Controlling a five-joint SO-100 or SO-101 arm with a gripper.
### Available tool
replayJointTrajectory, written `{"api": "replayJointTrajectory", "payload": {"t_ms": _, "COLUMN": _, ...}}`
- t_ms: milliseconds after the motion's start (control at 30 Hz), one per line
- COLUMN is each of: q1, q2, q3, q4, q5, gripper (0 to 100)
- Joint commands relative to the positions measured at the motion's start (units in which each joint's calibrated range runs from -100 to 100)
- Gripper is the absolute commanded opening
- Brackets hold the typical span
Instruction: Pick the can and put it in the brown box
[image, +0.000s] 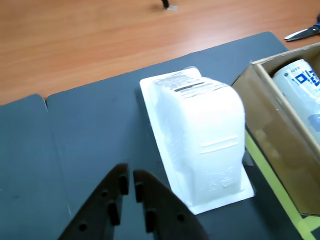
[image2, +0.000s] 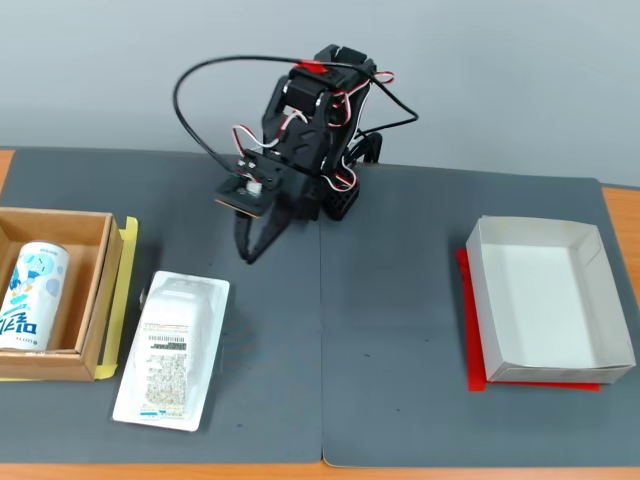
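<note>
The can (image2: 32, 295) is already lying lengthwise inside the box (image2: 92, 290), well left of the fingers (image2: 250, 252), which are hanging pressed together, holding nothing.

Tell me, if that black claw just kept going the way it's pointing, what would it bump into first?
Probably nothing but the dark mat. The gripper hangs closed, tips aimed down at bare mat beside the white plastic-wrapped packet. In the wrist view the tips sit just left of the packet, so it looks clear, though depth is hard to judge.
</note>
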Motion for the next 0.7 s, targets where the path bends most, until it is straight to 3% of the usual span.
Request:
{"api": "replayJointTrajectory", "payload": {"t_ms": 0, "q1": -2.8, "q2": -9.8, "q3": 7.7, "q4": -1.0, "q5": 0.0, "gripper": 1}}
{"api": "replayJointTrajectory", "payload": {"t_ms": 333, "q1": -10.8, "q2": -29.8, "q3": 28.5, "q4": -0.8, "q5": 0.1, "gripper": 1}}
{"api": "replayJointTrajectory", "payload": {"t_ms": 667, "q1": -15.9, "q2": -31.0, "q3": 38.8, "q4": -0.9, "q5": 0.0, "gripper": 1}}
